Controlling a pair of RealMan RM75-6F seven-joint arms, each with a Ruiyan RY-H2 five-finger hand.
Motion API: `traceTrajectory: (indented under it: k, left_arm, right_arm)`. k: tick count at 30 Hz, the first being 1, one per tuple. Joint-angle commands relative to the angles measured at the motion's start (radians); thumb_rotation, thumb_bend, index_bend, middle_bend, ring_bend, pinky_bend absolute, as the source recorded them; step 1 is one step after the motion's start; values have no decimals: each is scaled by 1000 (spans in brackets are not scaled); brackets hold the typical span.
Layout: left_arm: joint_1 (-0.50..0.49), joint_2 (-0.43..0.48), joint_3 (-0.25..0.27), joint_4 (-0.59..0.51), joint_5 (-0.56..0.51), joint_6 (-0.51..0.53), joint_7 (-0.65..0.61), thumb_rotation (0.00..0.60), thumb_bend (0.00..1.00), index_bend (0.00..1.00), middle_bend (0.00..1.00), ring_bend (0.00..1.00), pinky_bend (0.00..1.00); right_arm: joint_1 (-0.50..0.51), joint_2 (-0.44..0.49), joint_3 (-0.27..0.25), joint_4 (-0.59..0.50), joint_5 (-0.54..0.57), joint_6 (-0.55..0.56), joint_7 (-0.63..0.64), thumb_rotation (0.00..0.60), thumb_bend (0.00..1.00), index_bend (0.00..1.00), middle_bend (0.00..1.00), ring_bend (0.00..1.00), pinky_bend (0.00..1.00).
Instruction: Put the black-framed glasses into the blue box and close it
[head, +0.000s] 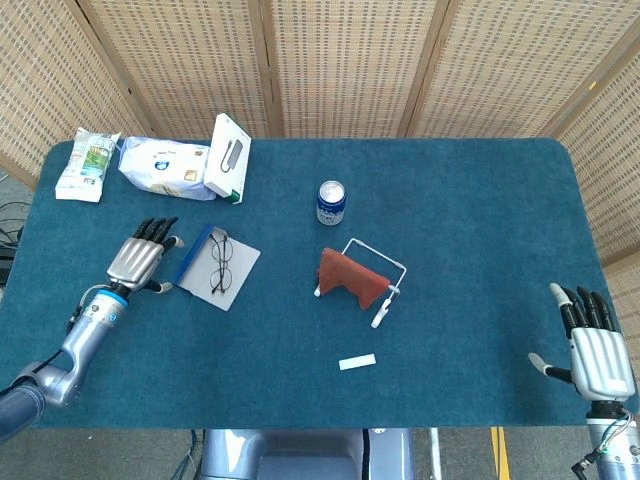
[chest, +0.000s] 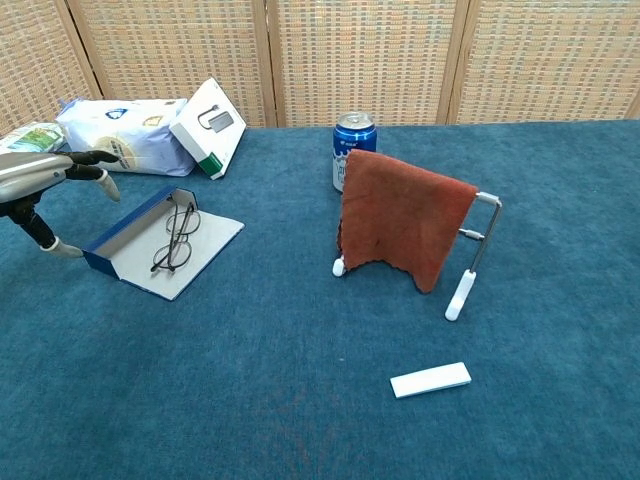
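Observation:
The blue box (head: 190, 258) (chest: 118, 228) lies open on the left of the table, its pale lid flap (head: 233, 276) (chest: 190, 262) spread flat toward the middle. The black-framed glasses (head: 220, 263) (chest: 173, 238) rest on that open box and flap. My left hand (head: 138, 264) (chest: 40, 180) hovers just left of the box, fingers spread, holding nothing and clear of the box. My right hand (head: 596, 352) stays at the table's near right corner, fingers spread and empty; the chest view does not show it.
A blue can (head: 331, 201) (chest: 353, 145) stands mid-table. A rust-red cloth (head: 351, 277) (chest: 402, 227) hangs on a white wire rack (head: 384, 293) (chest: 474, 255). A small white bar (head: 357, 362) (chest: 430, 380) lies near the front. A white carton (head: 228, 157) (chest: 207, 125) and snack bags (head: 165, 167) (chest: 117, 133) sit at back left.

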Motion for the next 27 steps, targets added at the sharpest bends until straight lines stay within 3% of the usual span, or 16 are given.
traceTrajectory:
  k: [1, 6, 9, 12, 14, 18, 27]
  left_arm:
    - [0, 90, 6, -69, 37, -4, -161, 600, 50, 265, 0, 0, 0]
    - [-4, 252, -22, -262, 37, 2, -345, 600, 46, 261, 0, 0, 0]
    - [-21, 291, -48, -320, 5, -45, -418, 600, 50, 234, 0, 0, 0]
    - [-46, 302, -65, -345, -29, -123, -482, 600, 52, 73, 0, 0, 0]
    - [-71, 295, -77, -349, -59, -197, -521, 600, 52, 2, 0, 0, 0]
    - [-108, 253, -97, -318, -94, -283, -539, 600, 55, 0, 0, 0, 0]
    - [-157, 129, -160, -217, -167, -360, -551, 600, 58, 0, 0, 0, 0]
  right_arm:
    - [0, 0, 0, 0, 0, 0, 1, 600, 106, 0, 141, 0, 0]
    - [0, 1, -1, -1, -1, -1, 2, 600, 106, 0, 144, 0, 0]
    - [0, 2, -1, -1, -1, -2, 3, 600, 106, 0, 148, 0, 0]
    - [0, 2, -1, -1, -1, -1, 3, 600, 106, 0, 148, 0, 0]
    - [0, 1, -1, -1, -1, -1, 3, 600, 106, 0, 148, 0, 0]
    - [1, 1, 0, -2, 0, -2, 3, 600, 107, 0, 148, 0, 0]
    - [1, 2, -1, 0, -1, -2, 10, 600, 106, 0, 148, 0, 0]
